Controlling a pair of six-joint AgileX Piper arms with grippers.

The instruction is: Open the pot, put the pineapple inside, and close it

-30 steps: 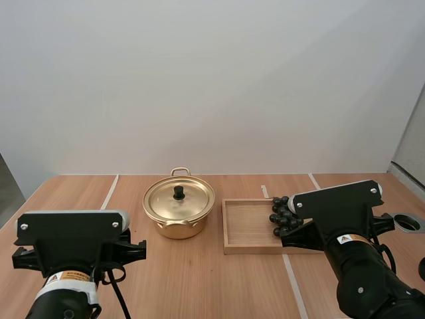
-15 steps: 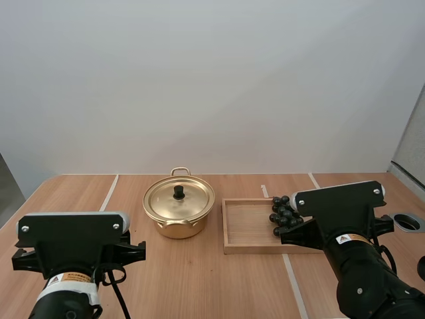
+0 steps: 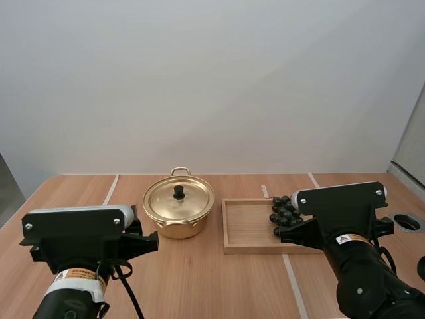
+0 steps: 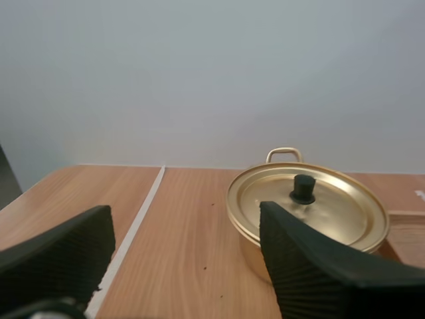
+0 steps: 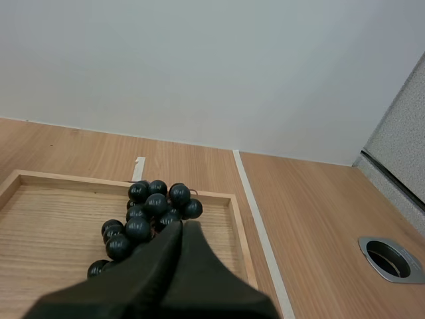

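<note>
- Fingers [image 4: 305, 272] of the left gripper [image 4: 184, 219] stand wide apart, their ribbed inner faces turned to each other. Between them is only the bare wooden table [image 4: 179, 266].
- Right gripper [image 5: 180, 229] has its two fingers pressed together into one dark wedge, holding nothing. Its tip lies right at the near edge of the bunch of grapes [image 5: 151, 209]; whether it touches them I cannot tell.
- Just ahead of the left gripper's gap, and somewhat to its right, the gold pot [image 3: 178, 226] stands on the table with its lid [image 4: 332, 212] on and level.
- On the middle of the lid a black knob [image 4: 304, 189] stands upright, and a looped handle [image 4: 284, 154] rises from the pot's far rim.
- Fruit on the table is the dark bunch of grapes, which lies inside the wooden tray [image 5: 53, 219] at its right end, toward the far corner.
- From the high view, the tray sits just beside the pot on its right, with a narrow strip of table between them.
- Left arm [image 3: 76, 242] is on the near side of the pot, a little to its left; the right arm [image 3: 342, 219] reaches over the tray's right end.
- Beside the tray's right wall a white tape line [image 5: 255, 219] runs along the table, and farther right is a round metal-rimmed hole [image 5: 390, 256].
</note>
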